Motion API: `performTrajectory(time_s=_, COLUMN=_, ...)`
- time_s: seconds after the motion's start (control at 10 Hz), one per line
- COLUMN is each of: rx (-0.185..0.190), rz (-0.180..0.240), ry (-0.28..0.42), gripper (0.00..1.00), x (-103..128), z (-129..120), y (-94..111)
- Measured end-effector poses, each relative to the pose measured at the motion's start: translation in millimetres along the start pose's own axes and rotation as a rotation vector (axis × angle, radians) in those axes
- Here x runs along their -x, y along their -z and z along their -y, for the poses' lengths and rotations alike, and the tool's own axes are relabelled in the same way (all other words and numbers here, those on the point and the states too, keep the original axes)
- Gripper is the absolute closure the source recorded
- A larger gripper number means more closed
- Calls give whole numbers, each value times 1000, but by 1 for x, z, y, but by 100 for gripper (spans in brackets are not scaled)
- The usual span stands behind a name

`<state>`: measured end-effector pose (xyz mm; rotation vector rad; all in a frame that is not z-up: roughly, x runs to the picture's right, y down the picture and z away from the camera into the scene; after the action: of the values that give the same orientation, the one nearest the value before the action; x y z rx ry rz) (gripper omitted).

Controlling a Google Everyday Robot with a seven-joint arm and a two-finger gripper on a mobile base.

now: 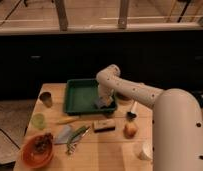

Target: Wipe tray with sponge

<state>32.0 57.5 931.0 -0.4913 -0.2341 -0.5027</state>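
The dark-green tray [79, 96] sits at the back middle of the wooden table. My white arm reaches in from the right and bends down over the tray's right part. The gripper [104, 103] points down into the tray near its front right corner. The grey-blue sponge [103, 104] is under the gripper, resting on the tray floor.
An orange bowl [37, 150] stands at the front left. A tan-and-dark block [104, 125], a pale-blue pointed piece [63, 135], a green-handled tool [77, 136], a yellow-green cup [39, 120], a dark cup [45, 98], an orange fruit [130, 130] and a white cup [145, 150] lie around the tray.
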Motion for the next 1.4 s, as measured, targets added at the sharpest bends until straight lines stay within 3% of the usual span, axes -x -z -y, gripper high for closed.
performTrajectory(time_s=0.2, rx=-21, rz=-12, ry=0, gripper=81, x=-5, z=18, y=4)
performTrajectory(time_s=0.5, rx=-43, rz=-6, ry=48, gripper=81, x=16, z=42, y=6)
performTrajectory(time_s=0.6, rx=-47, rz=8, ry=93, gripper=81, x=34, z=49, y=6)
performTrajectory(time_s=1.0, rx=-35, rz=32, ry=204, gripper=81, x=78, z=35, y=4)
performTrajectory(time_s=1.2, rx=-25, rz=30, ry=198, gripper=81, x=77, z=22, y=2)
performTrajectory(time_s=1.4, rx=-8, rz=22, ry=168, gripper=81, x=58, z=1, y=1)
